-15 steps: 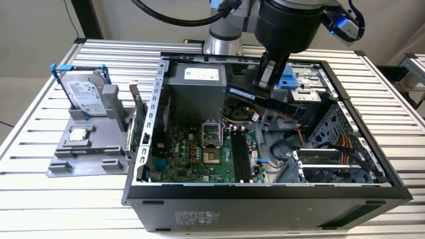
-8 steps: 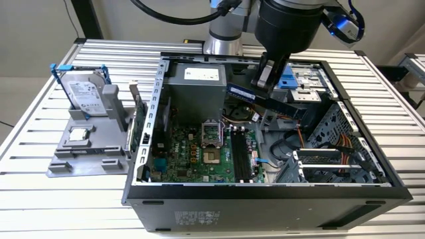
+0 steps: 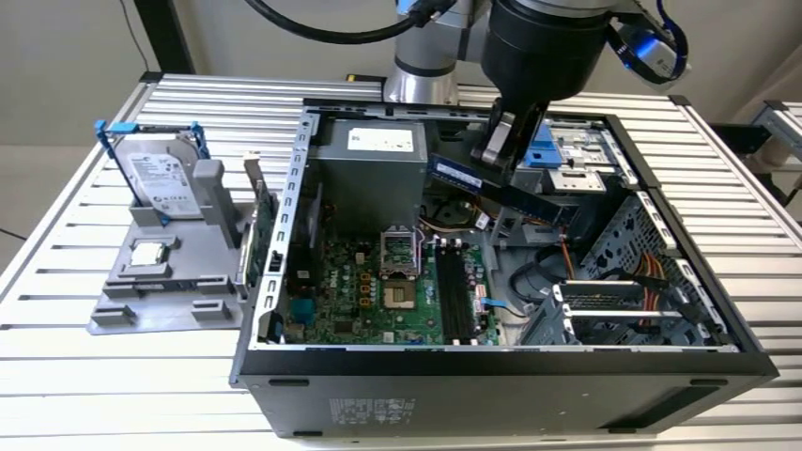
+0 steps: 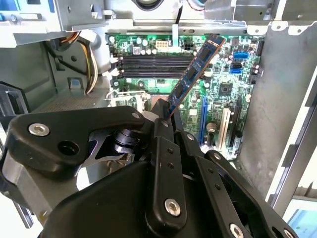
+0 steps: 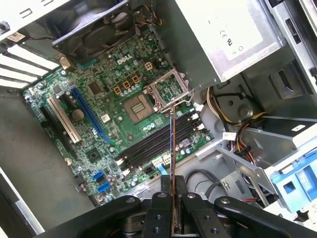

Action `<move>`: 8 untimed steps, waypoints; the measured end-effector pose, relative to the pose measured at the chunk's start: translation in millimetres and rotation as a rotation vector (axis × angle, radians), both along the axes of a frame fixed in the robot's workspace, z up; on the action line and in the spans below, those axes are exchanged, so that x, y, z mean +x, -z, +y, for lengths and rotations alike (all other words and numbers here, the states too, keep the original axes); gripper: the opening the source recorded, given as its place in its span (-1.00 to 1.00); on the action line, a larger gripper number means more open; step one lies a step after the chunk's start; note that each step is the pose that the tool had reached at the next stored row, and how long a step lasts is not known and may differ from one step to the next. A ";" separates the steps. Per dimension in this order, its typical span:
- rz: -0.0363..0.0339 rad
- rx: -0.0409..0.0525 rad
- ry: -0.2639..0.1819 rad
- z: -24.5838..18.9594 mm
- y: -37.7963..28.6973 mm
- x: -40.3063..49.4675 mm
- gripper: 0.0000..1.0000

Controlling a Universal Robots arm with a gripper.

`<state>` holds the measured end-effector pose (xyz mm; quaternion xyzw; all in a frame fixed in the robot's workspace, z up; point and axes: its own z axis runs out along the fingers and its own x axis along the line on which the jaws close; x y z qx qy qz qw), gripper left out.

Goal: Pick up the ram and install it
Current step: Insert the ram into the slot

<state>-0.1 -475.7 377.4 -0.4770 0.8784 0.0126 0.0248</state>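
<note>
The ram (image 3: 501, 193) is a long thin dark blue stick with a white label. My gripper (image 3: 497, 155) is shut on it and holds it in the air, tilted, above the open computer case (image 3: 501, 362). In the second wrist view the ram (image 4: 195, 69) slants out from between the black fingers (image 4: 163, 148), over the motherboard (image 4: 223, 89). The first wrist view shows the ram (image 5: 173, 158) edge-on, with my gripper (image 5: 173, 201) clamped on its near end. Its far end lies over the black memory slots (image 5: 158, 144), which run beside the processor socket (image 5: 166, 91). The slots (image 3: 457, 296) sit well below the stick.
On the exterior view's left, a grey holder (image 3: 163, 282) carries a silver hard drive in a blue frame (image 3: 163, 178) and a small chip (image 3: 148, 254). A green card with a metal bracket (image 3: 259, 230) stands at its edge. Inside the case are a power supply (image 3: 370, 160), cables (image 3: 626, 282) and drive bays.
</note>
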 end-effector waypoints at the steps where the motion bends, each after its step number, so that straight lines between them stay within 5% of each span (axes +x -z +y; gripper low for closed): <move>1: 0.0000 0.0001 0.004 0.0 0.0 0.0 -1.00; 8: 0.0000 0.0000 0.051 0.0 0.0 0.0 -1.00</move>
